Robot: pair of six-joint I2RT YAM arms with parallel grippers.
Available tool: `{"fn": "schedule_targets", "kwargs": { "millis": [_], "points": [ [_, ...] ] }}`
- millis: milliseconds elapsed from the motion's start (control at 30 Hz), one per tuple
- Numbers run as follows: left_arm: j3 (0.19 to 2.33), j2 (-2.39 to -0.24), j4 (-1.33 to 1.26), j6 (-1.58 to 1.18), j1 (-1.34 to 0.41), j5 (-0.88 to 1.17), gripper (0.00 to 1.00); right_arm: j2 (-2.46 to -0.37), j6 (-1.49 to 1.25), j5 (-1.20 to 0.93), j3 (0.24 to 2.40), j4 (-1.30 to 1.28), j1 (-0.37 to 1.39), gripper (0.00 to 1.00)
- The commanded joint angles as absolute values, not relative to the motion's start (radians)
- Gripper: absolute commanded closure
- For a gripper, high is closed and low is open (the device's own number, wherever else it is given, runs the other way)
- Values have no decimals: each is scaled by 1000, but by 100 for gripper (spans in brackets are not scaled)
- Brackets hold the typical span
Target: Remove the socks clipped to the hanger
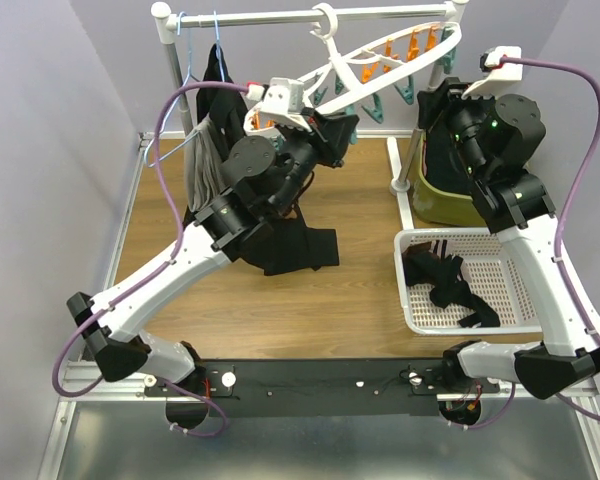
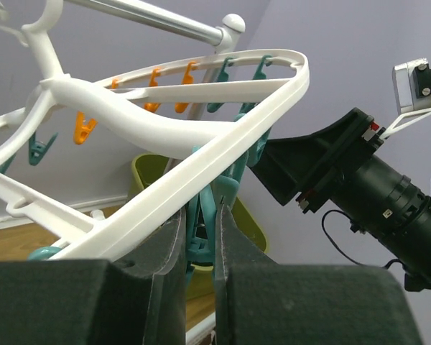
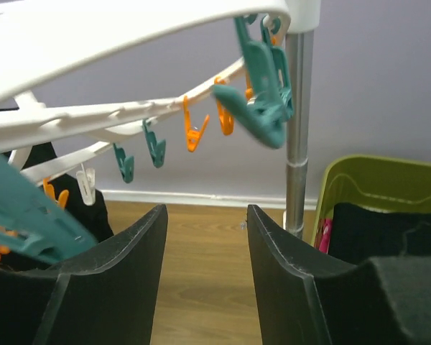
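The white oval hanger (image 1: 337, 68) hangs from the rail with orange and teal clips dangling. My left gripper (image 1: 340, 132) reaches up under its near rim (image 2: 201, 180) and is shut on a teal clip (image 2: 201, 233), with its tips at the rim (image 2: 200, 210). My right gripper (image 1: 428, 103) is open and empty (image 3: 205, 215) just under the hanger's right end (image 3: 129, 29). Dark socks (image 1: 445, 282) with white cuff stripes lie in the white basket (image 1: 465, 235). I see no sock on the clips in view; the left arm hides the hanger's left part.
A silver rail (image 1: 260, 17) on posts spans the back; black and grey garments (image 1: 205, 150) hang at its left on blue hangers. A green bin (image 1: 430, 205) stands by the right post (image 3: 296, 129). Dark cloth (image 1: 305, 250) lies mid-table.
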State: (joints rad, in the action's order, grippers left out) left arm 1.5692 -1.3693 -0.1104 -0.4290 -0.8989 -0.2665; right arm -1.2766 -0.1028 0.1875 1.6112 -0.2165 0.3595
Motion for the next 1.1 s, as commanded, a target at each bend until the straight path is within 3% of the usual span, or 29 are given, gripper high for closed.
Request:
{"fn": "schedule_targets", "kwargs": {
  "millis": [0, 333, 700, 1067],
  "points": [
    [1650, -1433, -89, -374, -962, -376, 100, -1266, -175, 239, 1658, -386, 354, 43],
    [1864, -1613, -5, -284, -1077, -552, 100, -1164, -256, 402, 1537, -520, 353, 42],
    [1873, -1652, -2, -299, -1095, -534, 100, -1082, -321, 221, 1430, -568, 354, 41],
    [1663, -1483, -74, -314, -1089, -466, 73, -1046, -360, -147, 1223, -581, 354, 33]
  ]
}}
